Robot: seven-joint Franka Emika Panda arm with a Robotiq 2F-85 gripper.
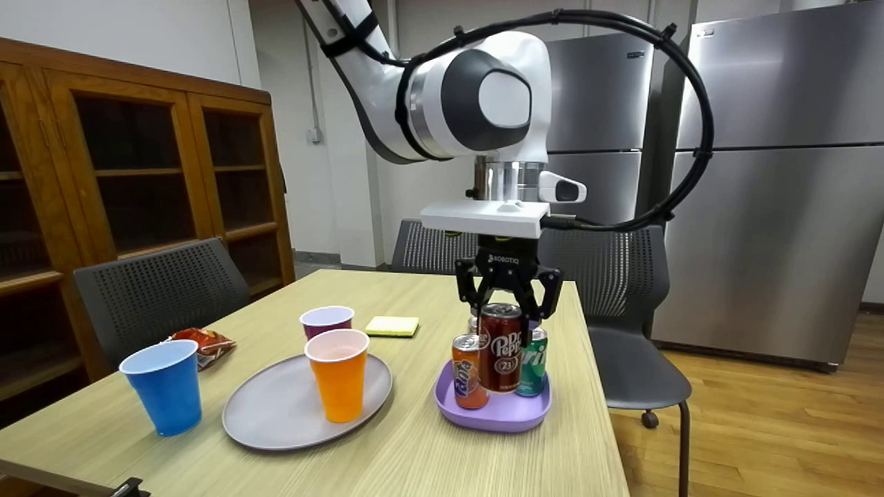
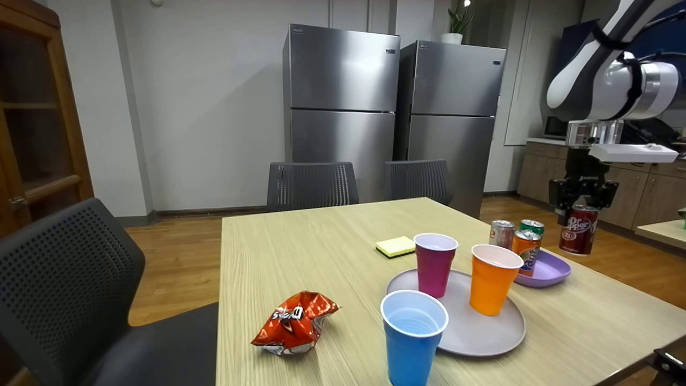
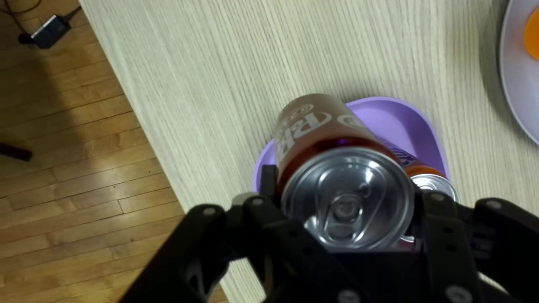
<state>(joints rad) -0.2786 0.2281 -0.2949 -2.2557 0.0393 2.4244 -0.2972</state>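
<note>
Pale table (image 1: pixel 428 449), wooden floor (image 1: pixel 780 435), two fridges (image 2: pixel 343 75) beyond. And the gripper (image 1: pixel 504 324), jaws part-way apart, pinches the Dr Pepper (image 1: pixel 501 352) between them, up off the table near the tray (image 1: pixel 498 422).

Reads as a break room or shared kitchen; office vs lab, can't tell. In an exterior view, behind the black two-finger claw (image 1: pixel 504 330): two tall brushed-steel fridges (image 1: pixel 773 221), dark grey perforated-back chairs (image 1: pixel 615 276). Below it: pale wood-grain table (image 1: pixel 414 459), glossy honey-coloured plank floor (image 1: pixel 760 421). Well left of it, both exterior views: brown wooden glass-front cabinet (image 1: pixel 195 159). Beyond it in an exterior view: wood-front base cabinets (image 2: pixel 635 195), light countertop (image 2: pixel 544 141).
</note>
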